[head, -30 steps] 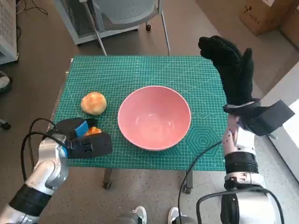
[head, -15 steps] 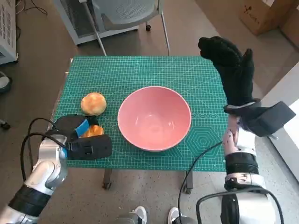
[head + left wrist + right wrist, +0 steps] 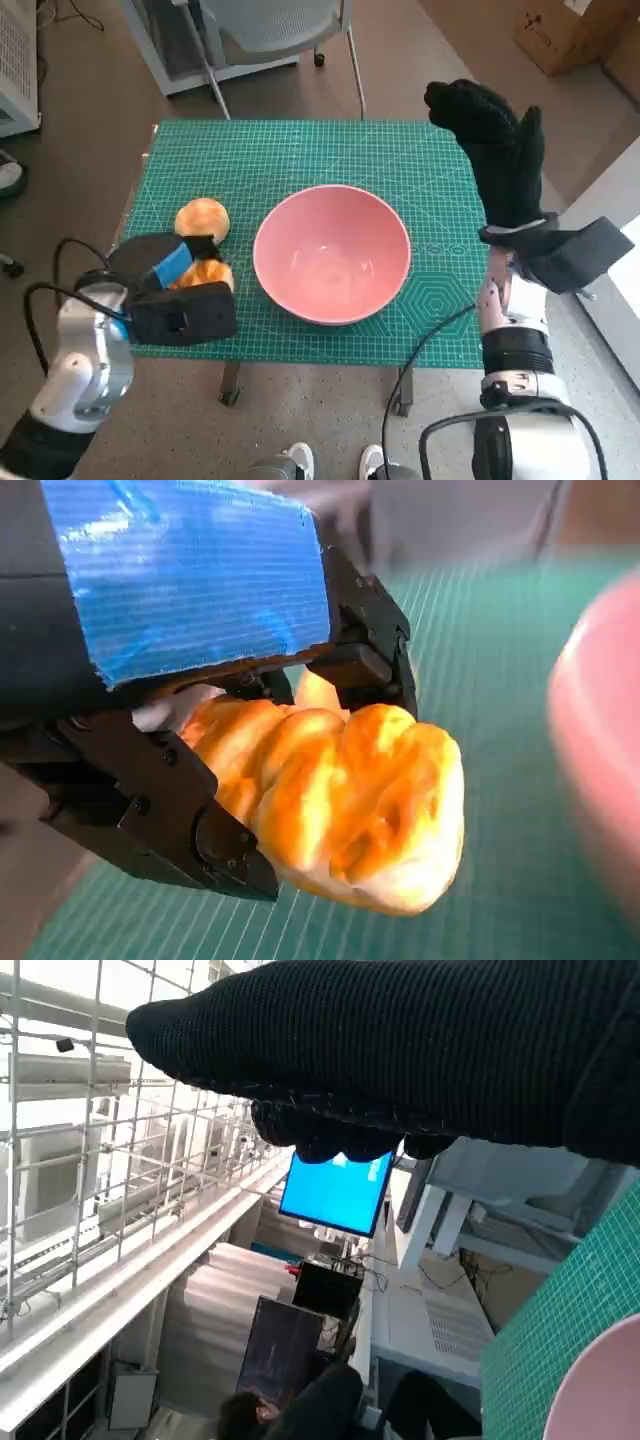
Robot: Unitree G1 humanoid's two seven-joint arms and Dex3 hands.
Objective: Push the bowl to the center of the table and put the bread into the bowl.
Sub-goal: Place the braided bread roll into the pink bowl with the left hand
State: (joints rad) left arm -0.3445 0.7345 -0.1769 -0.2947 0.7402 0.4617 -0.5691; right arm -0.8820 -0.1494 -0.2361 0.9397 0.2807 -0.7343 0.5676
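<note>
Black, blue-taped, the left hand (image 3: 178,285) sits at the near left corner of the counter (image 3: 300,150), its fingers (image 3: 160,810) clamped round a golden twisted bread (image 3: 350,800) that bulges out between them. Green gridded mat covers the counter top. Just right of that hand stands the pink bowl (image 3: 331,252), close to the middle of the mat, with nothing in it. A second, round bun (image 3: 203,217) lies just beyond the left hand, left of the bowl and apart from its rim. Farther right, the gloved right hand (image 3: 495,145) is raised over the counter's right edge, fingers loosely extended and grasping nothing. Past the far edge stands a grey chair (image 3: 270,25), and a cardboard box (image 3: 570,35) rests on the floor at the far right. In the right wrist view a blue screen (image 3: 335,1192) glows beyond the glove.
</note>
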